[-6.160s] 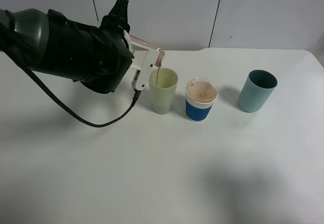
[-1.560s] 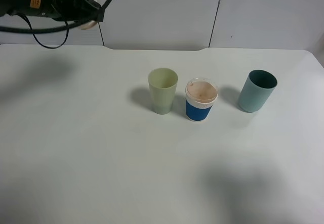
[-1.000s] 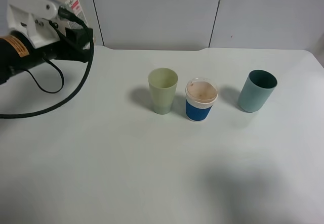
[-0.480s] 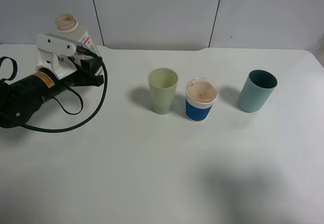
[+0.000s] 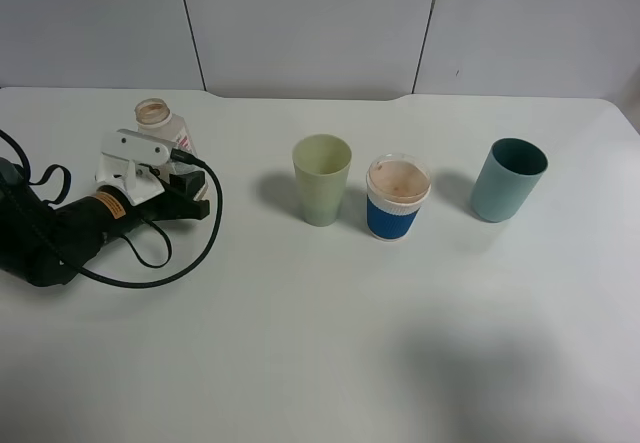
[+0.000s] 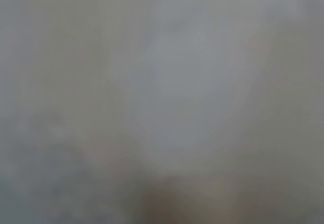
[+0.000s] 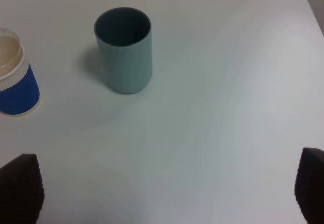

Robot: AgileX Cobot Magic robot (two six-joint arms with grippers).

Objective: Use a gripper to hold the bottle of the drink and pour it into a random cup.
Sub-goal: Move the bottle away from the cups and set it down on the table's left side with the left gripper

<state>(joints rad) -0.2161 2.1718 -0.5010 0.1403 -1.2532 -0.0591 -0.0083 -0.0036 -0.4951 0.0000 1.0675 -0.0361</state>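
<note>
Gripping bottle [image 5: 160,128], left gripper [image 5: 150,163] jaws were closed on its body, bottle upright at table [image 5: 300,343] level, far left, well apart from cups; judged set-down after pour. Bottle: translucent plastic, tan rim, red-white label. Cup [image 5: 321,179]: pale yellow-green, tapered, smooth. Right gripper [image 7: 162,183]: dark fingertips spread apart, holding nothing.

Upright bottle [image 5: 168,128] in the tool's [image 5: 160,168] clamp, left of pale cup [image 5: 321,179].
</note>
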